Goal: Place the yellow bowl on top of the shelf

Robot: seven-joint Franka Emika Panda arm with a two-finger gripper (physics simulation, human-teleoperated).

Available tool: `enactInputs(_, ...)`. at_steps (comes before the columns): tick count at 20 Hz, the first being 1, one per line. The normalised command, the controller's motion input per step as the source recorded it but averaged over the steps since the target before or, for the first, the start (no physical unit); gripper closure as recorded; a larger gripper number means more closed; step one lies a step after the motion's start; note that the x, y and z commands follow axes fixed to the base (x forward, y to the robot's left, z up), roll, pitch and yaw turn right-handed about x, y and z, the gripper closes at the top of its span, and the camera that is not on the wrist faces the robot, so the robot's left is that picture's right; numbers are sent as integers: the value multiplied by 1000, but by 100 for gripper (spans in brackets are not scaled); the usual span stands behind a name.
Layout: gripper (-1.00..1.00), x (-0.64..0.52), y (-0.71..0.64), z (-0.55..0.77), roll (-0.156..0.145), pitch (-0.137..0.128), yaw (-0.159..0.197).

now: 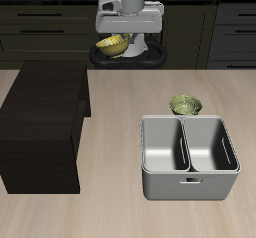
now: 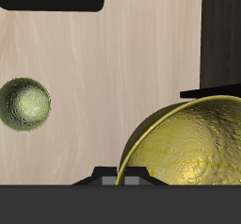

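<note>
My gripper (image 1: 112, 44) is shut on the yellow bowl (image 1: 110, 48) and holds it tilted, high above the back of the table. In the wrist view the bowl (image 2: 186, 145) fills much of the frame, golden-yellow with a speckled olive inside; the fingertips show at the bottom centre. The shelf (image 1: 42, 122), a large dark boxy wooden unit with a flat top, stands on the table below and nearer the front than the bowl. A corner of the shelf shows in the wrist view (image 2: 222, 40).
A paler greenish bowl (image 1: 186, 106) sits on the table behind the grey two-compartment bin (image 1: 188, 187); it also shows in the wrist view (image 2: 24, 104). The robot's base (image 1: 140, 54) stands at the table's back.
</note>
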Motion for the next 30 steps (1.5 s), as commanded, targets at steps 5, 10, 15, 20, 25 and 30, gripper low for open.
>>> enactInputs(5,100,-51,-89,289,-1,-49,-2)
enactInputs(10,100,1,-76,199,-5,-22,-8)
enactInputs(15,100,92,-1,-75,2,27,9)
enactInputs(20,100,102,-243,223,-54,-22,-16)
enactInputs(25,100,132,-270,271,-55,-44,-1)
enactInputs(30,100,164,-313,168,-60,-4,-25)
